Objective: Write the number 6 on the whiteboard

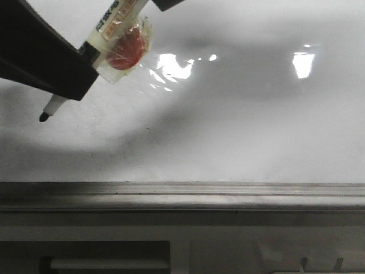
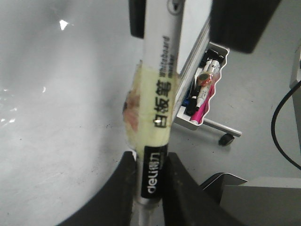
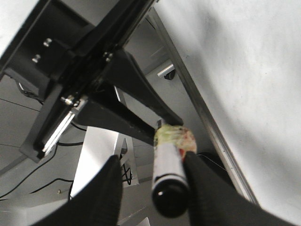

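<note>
I'm looking at the whiteboard [image 1: 245, 125], a glossy white surface with grey smudges and shadows, two bright glare patches near 12 and 2 o'clock, and a grey metal ledge [image 1: 182, 194] along its lower edge at 6 o'clock. I can find no marker line for a number 6 anywhere on the board in the front view. There is one marker [image 1: 85, 63] in play, coming in from 11 o'clock with its black tip at about 9 o'clock, close to the board; I cannot tell whether the tip touches. A lump of clear tape with something red [image 1: 126, 48] is wrapped round its barrel. My left gripper [image 2: 150, 188] is clamped on the marker's lower barrel, a finger on either side. My right gripper [image 3: 150, 188] sits around the marker's back end, its fingers just beside it, though I cannot tell whether they press on it. From centre out to 3 o'clock the board lies bare, with open room. In the left wrist view one tray [image 2: 214, 77] hangs off the board's edge holding several pens, and a wheeled stand leg [image 2: 225, 136] sits on the grey floor beyond.
</note>
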Robot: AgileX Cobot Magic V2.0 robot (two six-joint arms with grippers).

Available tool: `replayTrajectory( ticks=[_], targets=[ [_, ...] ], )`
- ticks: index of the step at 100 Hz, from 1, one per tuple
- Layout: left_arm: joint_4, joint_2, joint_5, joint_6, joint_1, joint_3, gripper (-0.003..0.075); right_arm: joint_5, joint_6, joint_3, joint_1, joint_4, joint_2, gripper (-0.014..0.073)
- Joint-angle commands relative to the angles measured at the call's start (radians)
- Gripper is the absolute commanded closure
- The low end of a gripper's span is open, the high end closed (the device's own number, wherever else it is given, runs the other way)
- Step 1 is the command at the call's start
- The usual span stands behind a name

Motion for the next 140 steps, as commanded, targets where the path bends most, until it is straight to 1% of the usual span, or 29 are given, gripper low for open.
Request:
replayTrajectory(
  ticks=[1, 7, 12, 18, 26, 33, 40, 44, 45, 47, 48, 52, 57, 62, 74, 80, 87, 88, 104, 121, 140],
  targets=[
    [-0.035, -0.010, -0.042, -0.006, -0.009, -0.035, 0.0741, -0.006, -0.019, -0.033, 0.007, 0.053, -0.019, 0.0420],
    [-0.035, -0.010, -0.042, -0.002, -0.009, -0.035, 0.0741, -0.006, -0.037, -0.033, 0.009, 0.053, -0.015, 0.0492],
    [-0.035, -0.010, -0.042, 0.000, -0.009, -0.035, 0.0740, -0.008, -0.039, -0.033, 0.009, 0.055, -0.015, 0.0581],
    [-0.035, -0.010, -0.042, 0.000, -0.009, -0.035, 0.0739, -0.008, -0.039, -0.033, 0.009, 0.055, -0.015, 0.0669],
    [-0.035, -0.010, -0.042, 0.005, -0.009, -0.035, 0.0734, -0.008, -0.039, -0.033, 0.009, 0.055, -0.015, 0.0654],
    [-0.035, -0.010, -0.035, 0.005, -0.009, -0.037, 0.0684, -0.013, -0.047, -0.033, 0.009, 0.055, -0.017, 0.0654],
    [-0.035, -0.010, -0.026, 0.005, -0.009, -0.046, 0.0566, -0.032, -0.049, -0.033, 0.009, 0.055, -0.021, 0.0653],
    [-0.035, -0.010, -0.024, 0.005, -0.009, -0.058, 0.0463, -0.045, -0.049, -0.031, 0.009, 0.053, -0.028, 0.0647],
    [-0.035, -0.010, -0.024, 0.005, -0.009, -0.060, 0.0426, -0.047, -0.049, -0.031, 0.009, 0.050, -0.029, 0.0644],
    [-0.035, -0.010, -0.024, 0.005, -0.006, -0.064, 0.0389, -0.056, -0.049, -0.029, 0.009, 0.044, -0.035, 0.0642],
    [-0.039, -0.010, -0.024, 0.005, -0.004, -0.068, 0.0351, -0.061, -0.049, -0.029, 0.009, 0.042, -0.038, 0.0641],
    [-0.050, -0.012, -0.024, 0.003, 0.007, -0.077, 0.0251, -0.077, -0.049, -0.020, 0.009, 0.031, -0.051, 0.0639],
    [-0.067, -0.018, -0.024, -0.001, 0.028, -0.084, 0.0169, -0.108, -0.049, -0.002, 0.009, 0.020, -0.076, 0.0639],
    [-0.079, -0.030, -0.021, -0.006, 0.065, -0.084, 0.0137, -0.145, -0.049, 0.026, 0.009, 0.004, -0.109, 0.0639],
    [-0.113, -0.080, 0.011, -0.009, 0.173, -0.080, 0.0156, -0.262, -0.049, 0.132, 0.009, -0.053, -0.227, 0.0639],
    [-0.143, -0.116, 0.013, -0.009, 0.231, -0.069, 0.0170, -0.324, -0.049, 0.203, 0.007, -0.054, -0.298, 0.0639],
    [-0.195, -0.158, 0.011, -0.007, 0.301, -0.050, 0.0182, -0.420, -0.049, 0.282, 0.005, -0.054, -0.380, 0.0639],
    [-0.209, -0.166, 0.009, -0.007, 0.314, -0.046, 0.0185, -0.451, -0.049, 0.298, 0.005, -0.054, -0.396, 0.0639],
    [-0.259, -0.247, -0.011, -0.007, 0.432, 0.018, 0.0198, -0.669, -0.049, 0.453, 0.005, -0.054, -0.559, 0.0639],
    [-0.282, -0.309, -0.038, -0.007, 0.497, 0.057, 0.0198, -0.830, -0.049, 0.539, 0.005, -0.054, -0.619, 0.0638],
    [-0.286, -0.324, -0.060, -0.007, 0.504, 0.057, 0.0198, -0.971, -0.049, 0.545, 0.005, -0.054, -0.584, 0.0638]
  ],
)
